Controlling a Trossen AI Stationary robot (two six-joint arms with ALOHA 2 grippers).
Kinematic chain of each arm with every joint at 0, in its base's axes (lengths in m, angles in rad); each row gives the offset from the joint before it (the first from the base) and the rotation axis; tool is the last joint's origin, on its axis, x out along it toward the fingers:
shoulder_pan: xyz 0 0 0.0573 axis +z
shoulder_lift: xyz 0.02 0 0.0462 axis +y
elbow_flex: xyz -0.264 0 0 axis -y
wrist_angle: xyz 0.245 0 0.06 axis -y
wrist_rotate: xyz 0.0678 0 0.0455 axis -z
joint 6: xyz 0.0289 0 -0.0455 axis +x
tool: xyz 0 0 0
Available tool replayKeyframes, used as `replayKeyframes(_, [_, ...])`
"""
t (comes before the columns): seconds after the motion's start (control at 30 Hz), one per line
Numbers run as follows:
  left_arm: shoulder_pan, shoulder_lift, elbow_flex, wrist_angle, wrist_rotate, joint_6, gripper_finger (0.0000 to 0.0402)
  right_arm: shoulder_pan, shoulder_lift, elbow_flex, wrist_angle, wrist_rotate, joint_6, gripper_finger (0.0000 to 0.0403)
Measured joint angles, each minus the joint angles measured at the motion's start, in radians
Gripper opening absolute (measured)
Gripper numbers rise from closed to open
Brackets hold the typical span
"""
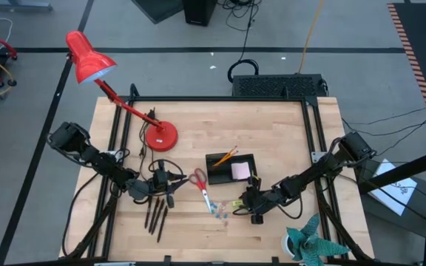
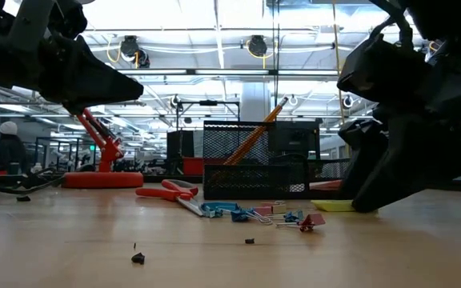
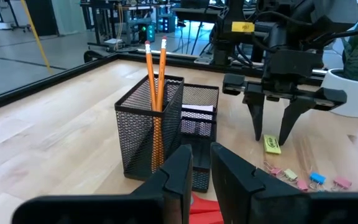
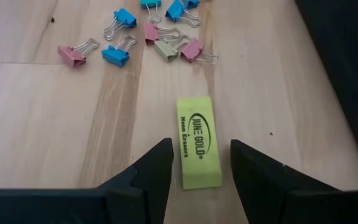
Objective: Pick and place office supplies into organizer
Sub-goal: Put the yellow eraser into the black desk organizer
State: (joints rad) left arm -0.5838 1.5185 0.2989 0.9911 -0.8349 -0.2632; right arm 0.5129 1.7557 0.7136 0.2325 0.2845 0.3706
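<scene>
Far left, red desk lamp (image 1: 95, 63), base on the table, clear of the work. My left gripper (image 1: 163, 179) is held well above the table near the dark pens (image 1: 156, 214); its wrist view shows the fingers nearly together with a thin gap and nothing between them, so I read it as empty and waiting. Next along, red-handled scissors (image 1: 200, 185) lie flat, then a scatter of binder clips (image 4: 148, 38), blue, pink and pale green, on bare wood. The organizer (image 1: 231, 168), black mesh, stands upright behind them with two orange pencils (image 3: 155, 74) in its tall cup and the pink note pad (image 1: 240, 171) in a compartment. Step in hand, as I judge it: picking the yellow eraser (image 4: 199, 142). My right gripper (image 4: 199, 163) is part open, one finger either side of the eraser, which lies flat beside the organizer's wall. Next move calls for settling down and closing squarely across its narrow width, then lifting over the mesh rim. Clips lie near but apart; the organizer wall is close beside the outer finger. Teal leafy object (image 1: 313, 244) sits well apart at the table's near edge.
</scene>
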Motion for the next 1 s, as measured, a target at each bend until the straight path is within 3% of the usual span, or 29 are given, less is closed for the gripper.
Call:
replayKeyframes(0.2, [0.0,0.0,0.0,0.0,0.0,-0.009,0.0067,-0.001,0.001,0.0,0.002,-0.018,-0.023,0.0135])
replayKeyframes(0.53, [0.0,0.0,0.0,0.001,0.0,-0.008,0.0067,0.0,-0.003,0.0,0.006,-0.028,-0.077,0.0045])
replayKeyframes(1.0, [0.0,0.0,0.0,0.001,0.0,-0.009,0.0067,-0.001,-0.07,-0.006,-0.009,-0.04,-0.114,0.0045])
